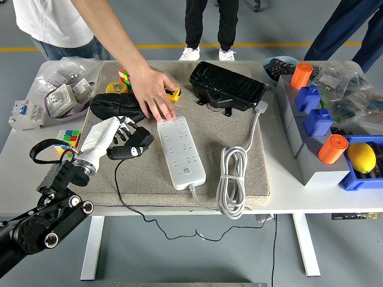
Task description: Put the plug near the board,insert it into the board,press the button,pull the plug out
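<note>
A white power strip [181, 150] lies lengthways on the beige mat [239, 128], its coiled white cable [232, 182] to its right. My left hand [122, 139], white-shelled on a black arm, is shut on a black plug adapter [135, 145] just left of the strip, a few centimetres from its edge. The adapter's thin black cord [119, 190] trails down over the table's front edge. A person's hand [152, 95] reaches in from the top left and rests its fingers on the strip's far end. My right hand is out of view.
A black pouch [116, 107], yellow tape measure [170, 91] and a small colour cube [124, 76] lie behind my hand. Another colour cube [69, 138] sits left of the mat. A black case [227, 85] is at the back. Blue and grey bins [311, 119] stand right.
</note>
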`<control>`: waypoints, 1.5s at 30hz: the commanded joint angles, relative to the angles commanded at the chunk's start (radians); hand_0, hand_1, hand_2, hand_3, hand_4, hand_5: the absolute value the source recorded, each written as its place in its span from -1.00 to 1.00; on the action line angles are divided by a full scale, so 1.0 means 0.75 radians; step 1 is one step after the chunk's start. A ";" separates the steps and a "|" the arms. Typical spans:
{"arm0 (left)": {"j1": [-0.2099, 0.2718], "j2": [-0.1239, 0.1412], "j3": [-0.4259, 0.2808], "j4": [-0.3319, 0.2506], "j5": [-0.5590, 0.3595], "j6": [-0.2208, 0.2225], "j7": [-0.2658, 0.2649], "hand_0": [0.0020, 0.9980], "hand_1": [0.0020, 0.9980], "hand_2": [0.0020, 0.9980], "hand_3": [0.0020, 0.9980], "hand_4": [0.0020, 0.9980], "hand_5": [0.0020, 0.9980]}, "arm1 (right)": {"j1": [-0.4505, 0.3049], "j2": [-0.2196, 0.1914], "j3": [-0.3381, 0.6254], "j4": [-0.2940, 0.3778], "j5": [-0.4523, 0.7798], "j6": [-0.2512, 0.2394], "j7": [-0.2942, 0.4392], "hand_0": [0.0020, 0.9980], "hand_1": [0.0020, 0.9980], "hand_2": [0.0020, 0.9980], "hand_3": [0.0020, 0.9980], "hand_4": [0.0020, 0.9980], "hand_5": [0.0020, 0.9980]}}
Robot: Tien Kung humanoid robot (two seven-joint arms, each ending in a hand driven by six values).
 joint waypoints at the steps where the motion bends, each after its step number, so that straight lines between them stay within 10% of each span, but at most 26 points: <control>1: -0.002 0.003 0.002 -0.003 -0.002 -0.001 -0.003 -0.45 -0.20 -0.13 0.11 0.57 -1.00 | 0.000 0.000 0.000 0.000 0.000 0.000 0.000 0.26 0.25 0.19 0.08 0.26 -0.71; 22: -0.155 0.115 0.233 -0.089 -0.196 -0.064 -0.281 -0.44 -0.21 -0.16 0.10 0.56 -1.00 | -0.002 0.006 0.018 0.001 -0.005 0.002 0.000 0.26 0.25 0.19 0.07 0.25 -0.72; 45: -0.346 0.072 0.437 0.118 -0.096 -0.068 -0.379 -0.38 -0.20 -0.16 0.10 0.57 -1.00 | 0.003 0.005 0.021 0.004 -0.006 0.007 0.000 0.26 0.25 0.18 0.08 0.26 -0.72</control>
